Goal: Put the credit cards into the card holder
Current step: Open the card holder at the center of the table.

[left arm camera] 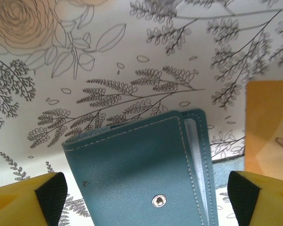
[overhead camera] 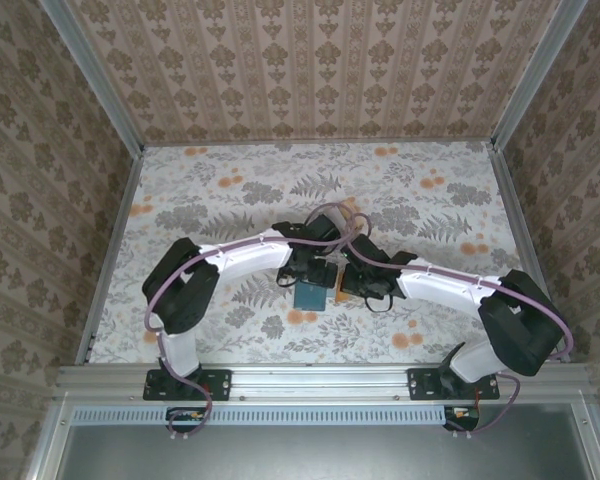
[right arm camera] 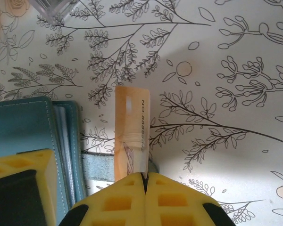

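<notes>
Right gripper [right arm camera: 145, 178] pinches a tan card [right arm camera: 131, 127]; left gripper [left arm camera: 146, 195] gapes astride the snap-buttoned card holder [left arm camera: 132, 160].

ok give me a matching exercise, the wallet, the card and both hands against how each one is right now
Column one
1. flat teal bifold wallet
2. thin orange rectangular card
3. left hand
4. right hand

Column two
a. gripped at one end
b. wide open, holding nothing
c. lying on the floral table
d. closed on something thin

Pairs: 1-c, 2-a, 3-b, 4-d
</notes>
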